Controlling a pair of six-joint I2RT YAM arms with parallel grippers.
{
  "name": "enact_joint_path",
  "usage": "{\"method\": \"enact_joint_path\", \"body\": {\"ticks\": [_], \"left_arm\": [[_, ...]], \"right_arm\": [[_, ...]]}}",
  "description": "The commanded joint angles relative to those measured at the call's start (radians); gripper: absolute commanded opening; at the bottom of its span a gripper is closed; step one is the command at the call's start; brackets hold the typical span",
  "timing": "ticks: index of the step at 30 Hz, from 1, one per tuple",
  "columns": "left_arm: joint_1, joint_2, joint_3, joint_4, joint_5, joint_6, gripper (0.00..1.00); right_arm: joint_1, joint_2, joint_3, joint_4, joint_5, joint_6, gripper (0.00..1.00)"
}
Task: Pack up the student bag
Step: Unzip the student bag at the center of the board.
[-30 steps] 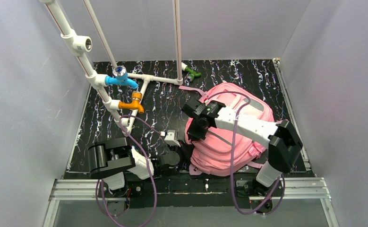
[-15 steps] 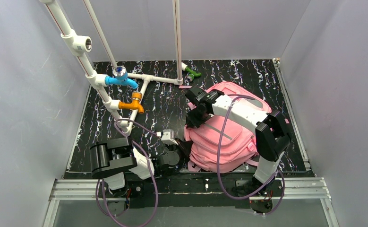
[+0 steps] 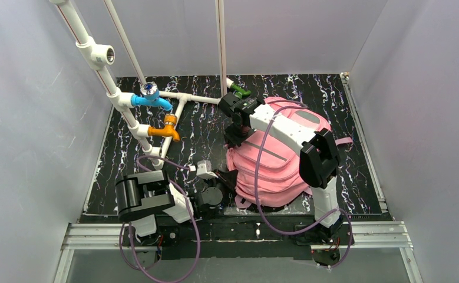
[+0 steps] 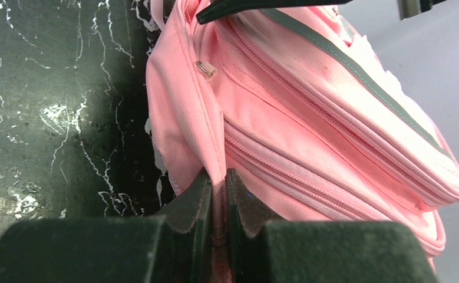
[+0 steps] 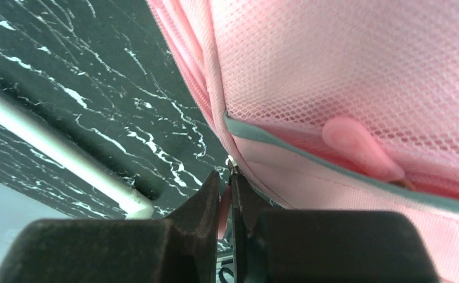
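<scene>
Looking down from the top camera, the student bag (image 3: 277, 168) lay on the black, white-veined tabletop (image 3: 197, 132), right of centre, its front pockets facing up and its lower end towards the arm bases. The left tool (image 3: 228, 180) reached in low from the left and met the bag's near-left edge. The right arm stretched over the bag, and the right tool (image 3: 234, 137) pointed down at the bag's far-left corner. A white pipe frame (image 3: 182, 97) stood on the far left of the tabletop, carrying a blue valve (image 3: 150, 97), an orange valve (image 3: 167, 128) and a green valve (image 3: 238, 91).

From the left wrist camera, the left tool (image 4: 218, 177) was clamped narrow on a raised fold of the bag's pink fabric (image 4: 209, 147), which rose from between the two dark fingers (image 4: 194, 197). Beyond the fold ran zipped pockets, a grey trim strip (image 4: 356, 65) and a small metal zip slider (image 4: 206, 69). The tabletop (image 4: 56, 118) showed on the left.

From the right wrist camera, the right tool (image 5: 227, 177) stood nearly closed, with a pink pull tab (image 5: 225, 207) between its fingers and a small metal ring (image 5: 231, 160) just above the tips. The bag's pink mesh panel (image 5: 362, 71) filled the upper right, edged below by grey trim (image 5: 286, 144), with a second rounded pink tab (image 5: 356, 144) lying against it. A white pipe (image 5: 56, 150) crossed the tabletop at the left.
</scene>
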Motion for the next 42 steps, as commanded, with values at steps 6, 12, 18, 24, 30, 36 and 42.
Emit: {"method": "enact_joint_path", "body": {"ticks": [6, 12, 18, 24, 30, 36, 42], "left_arm": [[-0.084, 0.026, 0.034, 0.090, 0.239, -0.029, 0.00], [-0.088, 0.051, 0.032, 0.089, 0.257, -0.050, 0.00], [-0.088, 0.031, 0.034, 0.086, 0.258, -0.004, 0.00], [-0.090, 0.077, 0.066, 0.084, 0.296, -0.035, 0.00], [-0.091, 0.062, 0.054, 0.082, 0.288, -0.031, 0.00], [-0.091, 0.072, 0.050, 0.082, 0.287, -0.055, 0.00], [-0.091, 0.044, 0.023, 0.083, 0.259, -0.047, 0.00]], "right_arm": [[-0.200, 0.072, 0.059, 0.727, 0.289, -0.328, 0.10], [-0.260, 0.004, -0.076, 0.898, 0.275, -0.318, 0.07], [-0.247, 0.033, -0.056, 0.865, -0.073, -0.139, 0.29], [-0.149, -0.062, -0.242, 0.948, 0.005, 0.101, 0.38], [-0.173, 0.003, -0.104, 0.816, 0.206, -0.010, 0.01], [-0.198, 0.027, -0.076, 0.813, 0.337, -0.103, 0.01], [-0.309, 0.006, -0.054, 0.932, 0.066, -0.433, 0.68]]}}
